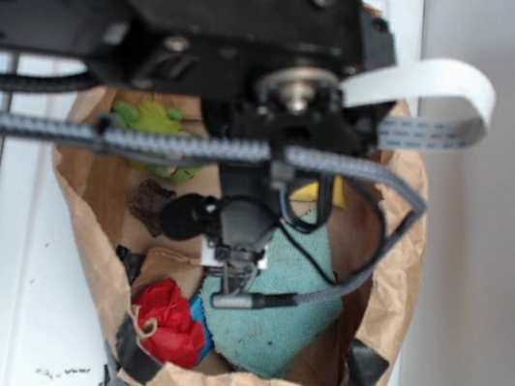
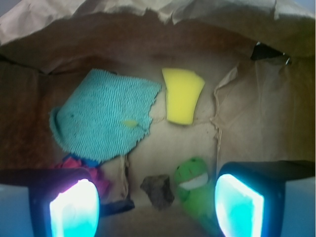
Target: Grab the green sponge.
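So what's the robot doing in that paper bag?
The robot's gripper hangs open over the paper bag, holding nothing. It is after the green sponge, which lies flat on the bag's floor, untouched. Beside it lie a yellow sponge, a green plush toy and a red thing.

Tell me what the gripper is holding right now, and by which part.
Nothing is held. The gripper is open, its two pads wide apart above the paper bag floor, with the green sponge lying untouched ahead of it.
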Motion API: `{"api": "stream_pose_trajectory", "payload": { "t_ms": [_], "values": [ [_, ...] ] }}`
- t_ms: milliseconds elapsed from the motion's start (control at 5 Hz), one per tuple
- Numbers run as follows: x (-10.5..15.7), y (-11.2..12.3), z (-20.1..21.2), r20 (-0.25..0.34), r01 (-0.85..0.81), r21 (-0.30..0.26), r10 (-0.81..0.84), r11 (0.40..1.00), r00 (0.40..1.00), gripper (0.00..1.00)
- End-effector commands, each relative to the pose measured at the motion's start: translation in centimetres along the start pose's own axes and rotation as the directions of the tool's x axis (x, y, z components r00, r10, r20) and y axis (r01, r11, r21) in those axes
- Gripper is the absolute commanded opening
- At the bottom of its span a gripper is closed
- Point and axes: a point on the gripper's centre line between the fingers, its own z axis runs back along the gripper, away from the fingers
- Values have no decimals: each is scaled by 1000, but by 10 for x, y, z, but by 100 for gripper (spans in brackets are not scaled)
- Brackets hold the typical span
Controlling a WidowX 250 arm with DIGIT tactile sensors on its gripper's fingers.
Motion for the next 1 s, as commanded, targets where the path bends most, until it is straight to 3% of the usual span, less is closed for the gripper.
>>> {"api": "stream_pose_trajectory", "payload": {
  "t_ms": [0, 200, 400, 800],
  "values": [
    [13, 8, -9, 64, -18, 13, 17, 1000, 998, 100],
    [15, 15, -28, 44, -44, -16, 44, 999, 998, 100],
    [22, 17, -39, 42, -55, 15, 54, 998, 998, 100],
    [25, 16, -48, 46, -88, 9, 87, 996, 995, 100]
  ]
}}
